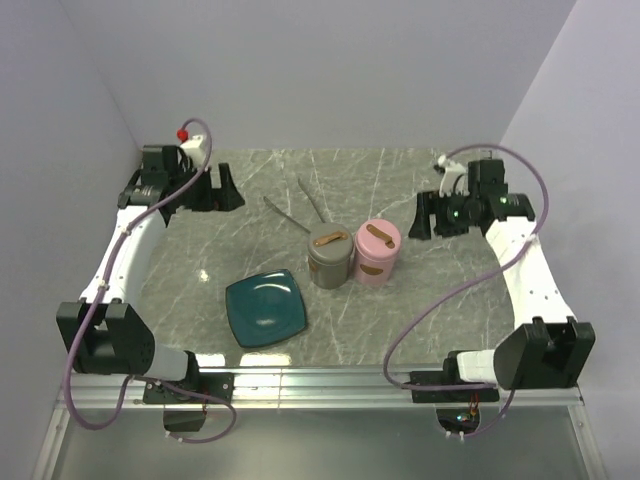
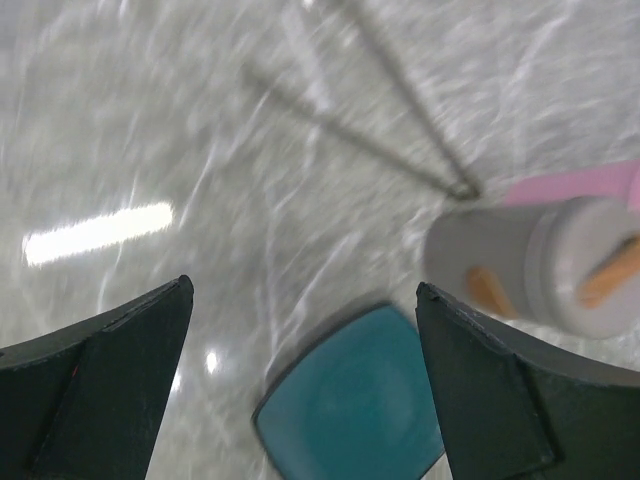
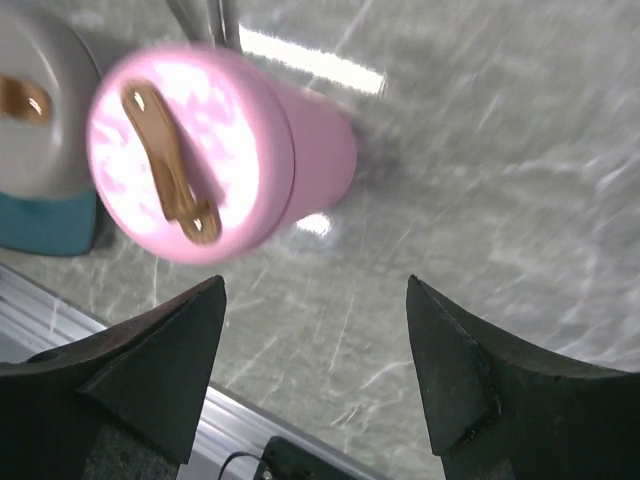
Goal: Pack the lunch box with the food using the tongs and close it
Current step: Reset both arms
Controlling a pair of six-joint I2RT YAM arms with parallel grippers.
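Observation:
The silver tongs (image 1: pixel 300 205) lie flat on the marble behind two round lunch box containers, a grey one (image 1: pixel 330 260) and a pink one (image 1: pixel 378 250). Each container wears a lid with a brown handle. The teal plate (image 1: pixel 266 308) in front of them looks bare, and no food shows in any view. My left gripper (image 1: pixel 227 188) hovers open at the back left; its wrist view shows the tongs (image 2: pixel 400 130), the grey container (image 2: pixel 530 270) and the plate (image 2: pixel 360 405). My right gripper (image 1: pixel 423 220) is open right of the pink container (image 3: pixel 200 150). Nothing sits between either pair of fingers.
A metal rail (image 1: pixel 320 378) runs along the table's near edge between the arm bases. Lilac walls close in the back and both sides. A small red knob sits on the left arm's wrist.

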